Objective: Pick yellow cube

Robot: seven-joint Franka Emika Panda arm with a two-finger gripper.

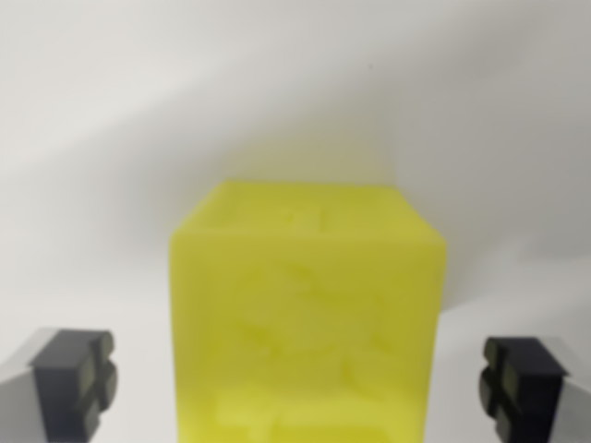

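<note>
Wrist view shows the yellow cube [307,318] sitting on the pale counter [111,138], filling the lower middle of the frame. I see the pincer [300,392] spread wide: one dark finger pad [74,380] at the wrist view's left and the other at the wrist view's right, each with a clear strip of counter between it and the cube's side. Neither pad touches the cube. The picture is soft, so I cannot read fine surface detail on the cube, and its lower edge runs out of the frame.

Judgement on the step in hand: I take this as the final approach before closing. The cube sits between the pads, though the gap at the wrist view's left looks slightly wider than the one at the right. To do this well, I would nudge sideways until both gaps match, keep the pads square to the cube's two side faces, and make sure they reach well down those faces before closing. Closing should be slow and even, so one pad does not strike first and skate the cube across the smooth counter. The cube's faces look faintly marked but broadly flat, which should give a sound hold.

Containers: none in view. No tray, bin or box appears, and nothing else rests on the counter that I can see.
</note>
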